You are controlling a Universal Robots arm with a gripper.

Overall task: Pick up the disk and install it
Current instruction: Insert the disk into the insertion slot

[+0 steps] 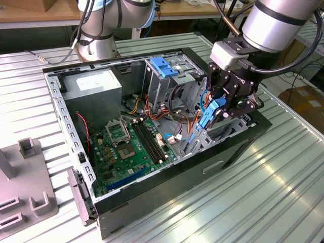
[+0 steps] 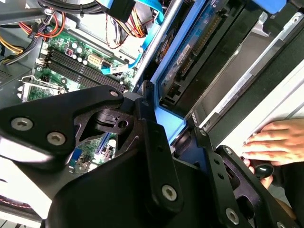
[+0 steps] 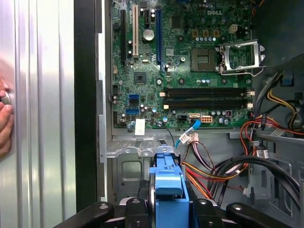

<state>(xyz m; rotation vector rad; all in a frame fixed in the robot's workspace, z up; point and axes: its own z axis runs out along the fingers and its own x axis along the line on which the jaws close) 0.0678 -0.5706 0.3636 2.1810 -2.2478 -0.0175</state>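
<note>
One arm. Exterior view: gripper (image 1: 218,109) is clamped on the disk (image 1: 209,115), held on edge at 4 o'clock from the drive cage (image 1: 169,71), over the front bay of the case (image 1: 152,195). Its long axis runs 1 to 7 o'clock, low end aimed into the bay.

Second wrist view: fingers (image 2: 151,137) pinch the blue bracket (image 2: 168,124), and the disk extends straight ahead of them.

First wrist view: bracket sits between the fingers, motherboard (image 3: 190,71) beyond. A person's hand (image 3: 4,124) is outside the case.
</note>
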